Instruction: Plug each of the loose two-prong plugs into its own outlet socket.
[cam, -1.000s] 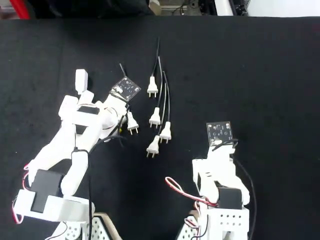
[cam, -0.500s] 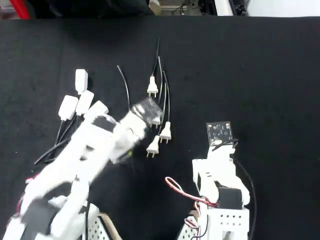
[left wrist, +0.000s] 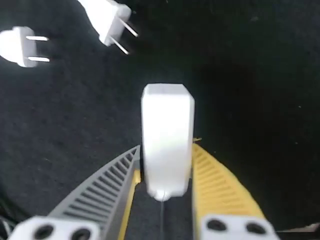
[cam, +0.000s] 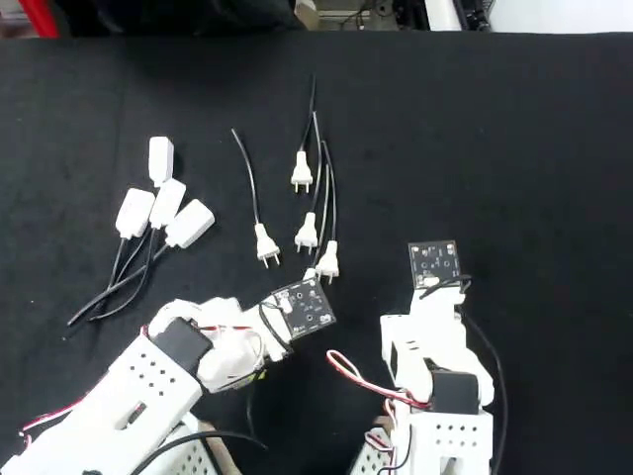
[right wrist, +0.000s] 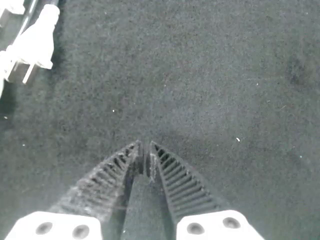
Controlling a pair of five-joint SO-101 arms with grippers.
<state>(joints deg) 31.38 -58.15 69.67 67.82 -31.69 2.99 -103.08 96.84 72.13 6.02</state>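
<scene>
No text, number, label or sign is being shown legibly on any surface. Pale marks are being carried by a small dark board (cam: 435,264) on one arm and by a second board (cam: 305,308) on the other, but they are too small to be read.

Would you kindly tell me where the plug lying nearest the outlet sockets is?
In the high view, that plug lies left of centre, between the outlet sockets on its left and the other plugs on its right.
</scene>
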